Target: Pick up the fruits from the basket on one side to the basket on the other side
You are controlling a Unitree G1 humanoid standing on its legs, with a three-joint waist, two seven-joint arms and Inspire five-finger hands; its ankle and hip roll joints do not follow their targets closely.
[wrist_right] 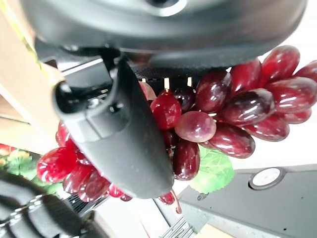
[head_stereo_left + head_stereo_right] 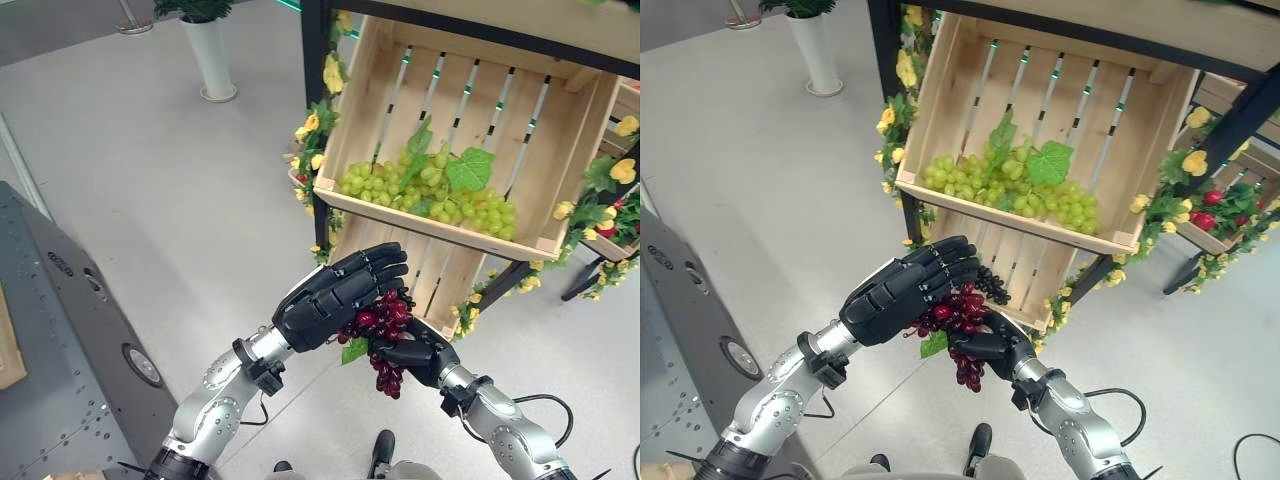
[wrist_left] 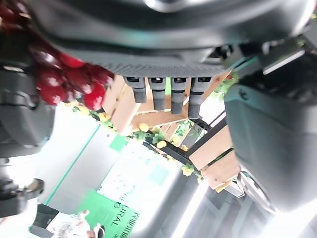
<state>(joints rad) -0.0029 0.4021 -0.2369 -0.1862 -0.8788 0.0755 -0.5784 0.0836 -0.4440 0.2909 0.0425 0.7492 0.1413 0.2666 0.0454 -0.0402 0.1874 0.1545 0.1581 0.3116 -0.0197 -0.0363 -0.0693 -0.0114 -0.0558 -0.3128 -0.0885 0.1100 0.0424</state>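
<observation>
A bunch of red grapes (image 2: 386,322) with a green leaf hangs in the air in front of the lower wooden crate (image 2: 432,272). My right hand (image 2: 424,358) grips it from below and from the right. In the right wrist view the thumb (image 1: 119,129) curls over the red grapes (image 1: 233,119). My left hand (image 2: 335,297) lies over the top of the bunch, fingers (image 3: 168,91) loosely bent and not closed round it. In the left wrist view, the red grapes (image 3: 69,79) sit beside its palm.
Just behind the hands, a tilted wooden crate (image 2: 440,232) on a black shelf frame (image 2: 312,70) holds green grapes (image 2: 430,185). Yellow flowers trim the frame. Another crate (image 2: 610,225) with red fruit is at the right. A white planter (image 2: 212,60) stands far left, a grey metal platform (image 2: 60,330) near left.
</observation>
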